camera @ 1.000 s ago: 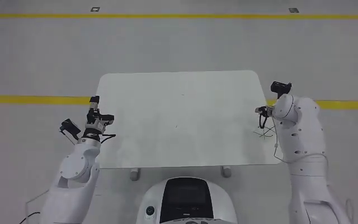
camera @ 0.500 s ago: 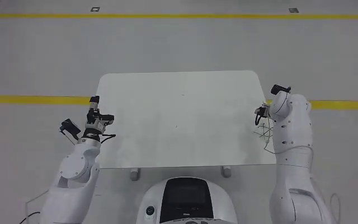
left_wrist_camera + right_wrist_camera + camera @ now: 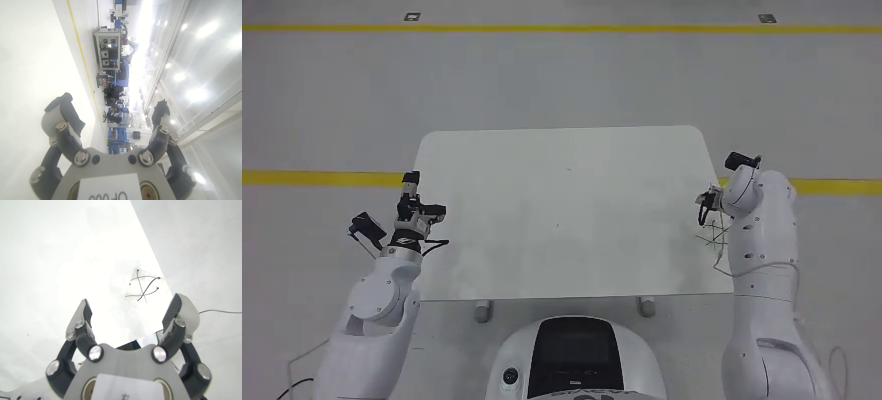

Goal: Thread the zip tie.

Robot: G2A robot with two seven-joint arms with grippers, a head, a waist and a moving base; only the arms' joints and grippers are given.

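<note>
Several black zip ties are found lying crossed on a clear wrapper at the table edge. The right gripper is held wide open and empty near them; the left gripper likewise, well apart. Risk noted: two overlapping ties, or the wrapper, may be pinched together, or knocked off the edge

- A white table with rounded corners.
- A clear plastic sheet lies at the table's edge, ahead of the right gripper's jaws.
- Several black zip ties lie crossed on that sheet.
</note>
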